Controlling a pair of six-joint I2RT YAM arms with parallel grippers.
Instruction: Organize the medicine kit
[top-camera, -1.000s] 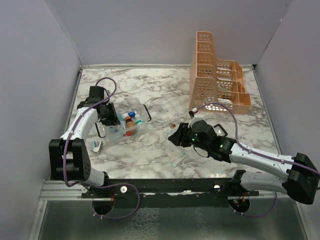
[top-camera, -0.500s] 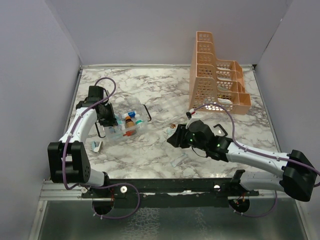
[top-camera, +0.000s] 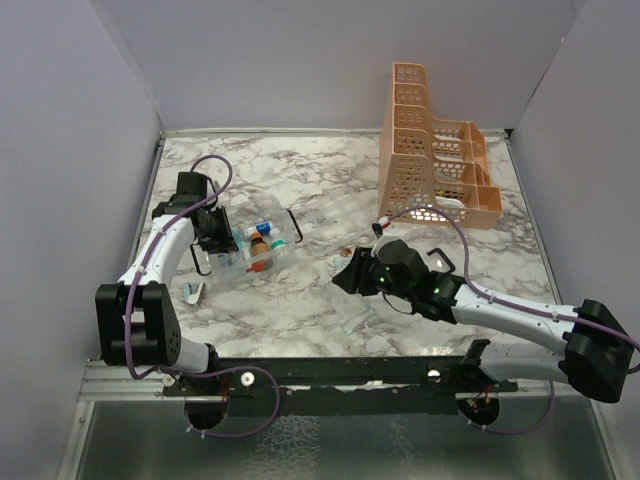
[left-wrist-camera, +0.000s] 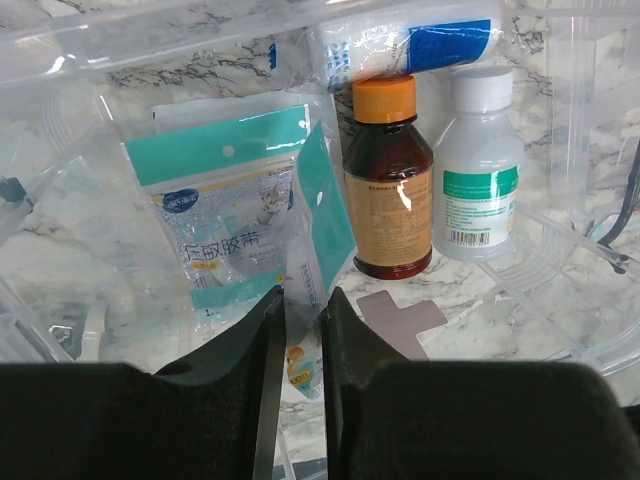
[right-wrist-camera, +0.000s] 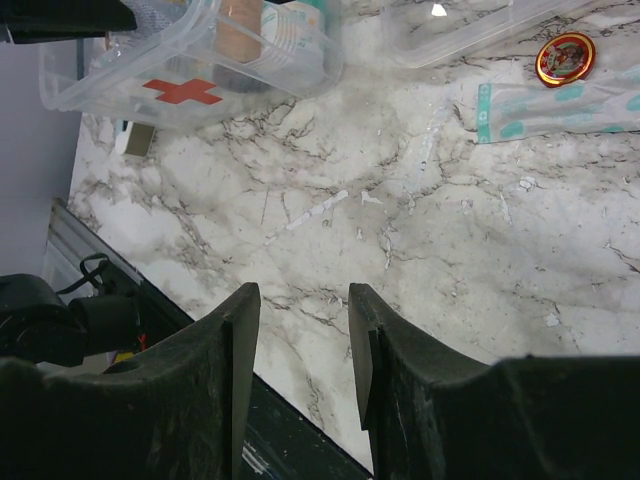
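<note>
The clear medicine kit box (top-camera: 250, 258) stands at the left of the marble table; its red-cross side shows in the right wrist view (right-wrist-camera: 180, 90). My left gripper (top-camera: 214, 236) reaches into the box and is shut (left-wrist-camera: 300, 300) on a teal-and-white packet (left-wrist-camera: 322, 210), held on edge. In the box lie a brown bottle with an orange cap (left-wrist-camera: 390, 190), a white bottle (left-wrist-camera: 480, 180), a blue-and-white roll (left-wrist-camera: 420, 45) and a flat teal packet (left-wrist-camera: 220, 200). My right gripper (top-camera: 345, 278) (right-wrist-camera: 303, 300) is open and empty, above bare table.
A small round gold-and-red tin (right-wrist-camera: 565, 58) (top-camera: 343, 253) and a teal-and-white strip packet (right-wrist-camera: 560, 108) lie beside my right gripper. A small white-and-teal item (top-camera: 193, 291) lies near the front left. An orange tiered rack (top-camera: 430, 150) stands at the back right.
My right gripper has moved a little to the left and away from the table's front edge. My left gripper has shifted slightly over the box, still shut on the packet.
</note>
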